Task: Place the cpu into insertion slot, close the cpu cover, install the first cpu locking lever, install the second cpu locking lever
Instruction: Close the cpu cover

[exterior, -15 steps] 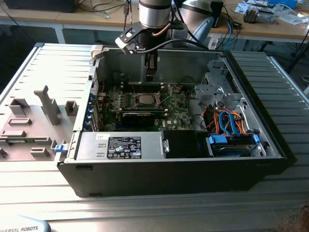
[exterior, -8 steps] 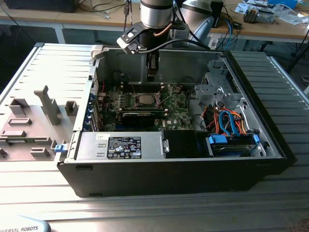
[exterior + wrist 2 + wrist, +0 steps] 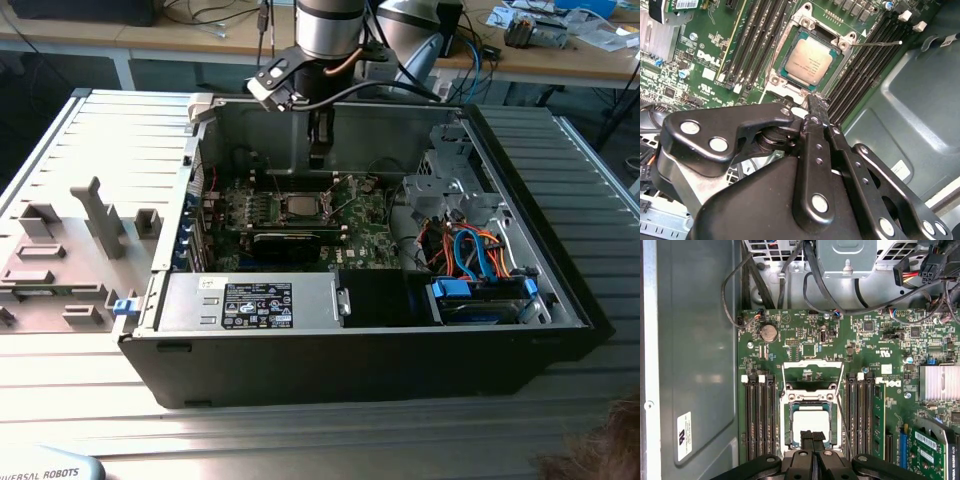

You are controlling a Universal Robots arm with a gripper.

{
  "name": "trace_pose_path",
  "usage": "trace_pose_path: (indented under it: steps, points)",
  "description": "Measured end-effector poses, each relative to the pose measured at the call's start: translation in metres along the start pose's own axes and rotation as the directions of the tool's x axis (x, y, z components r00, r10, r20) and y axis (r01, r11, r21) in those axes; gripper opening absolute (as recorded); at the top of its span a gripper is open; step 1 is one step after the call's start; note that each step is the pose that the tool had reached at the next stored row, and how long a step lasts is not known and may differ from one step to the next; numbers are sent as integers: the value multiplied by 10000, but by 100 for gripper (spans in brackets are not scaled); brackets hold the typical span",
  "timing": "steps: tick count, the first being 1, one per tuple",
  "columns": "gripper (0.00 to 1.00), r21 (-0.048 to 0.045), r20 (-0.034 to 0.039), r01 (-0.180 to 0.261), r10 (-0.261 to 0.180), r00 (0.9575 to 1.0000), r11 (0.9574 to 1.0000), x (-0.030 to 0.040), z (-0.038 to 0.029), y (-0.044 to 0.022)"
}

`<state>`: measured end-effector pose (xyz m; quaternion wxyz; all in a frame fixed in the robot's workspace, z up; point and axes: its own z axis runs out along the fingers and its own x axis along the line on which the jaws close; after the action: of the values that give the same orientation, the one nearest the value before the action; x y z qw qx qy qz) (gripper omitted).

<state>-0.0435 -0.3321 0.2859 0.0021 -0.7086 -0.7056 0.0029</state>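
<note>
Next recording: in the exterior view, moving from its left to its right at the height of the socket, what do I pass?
Grey upright bracket → cpu seated in the socket → silvery metal drive cage.

The exterior view is looking down at a slant over the front wall of the open computer case (image 3: 350,365), from far enough back to be taking in the desk (image 3: 300,440) around it. The first wrist view is facing straight down on the motherboard (image 3: 880,340) from close above. The second wrist view is looking obliquely past the end effector (image 3: 817,106), nearer still. All three are sharing the cpu (image 3: 811,422).
</note>
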Motion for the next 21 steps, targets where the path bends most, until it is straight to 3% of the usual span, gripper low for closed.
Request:
trace_pose_path:
  steps: [21]
  points:
    - [11, 0, 0, 0, 0, 10000, 10000, 1, -1, 112]
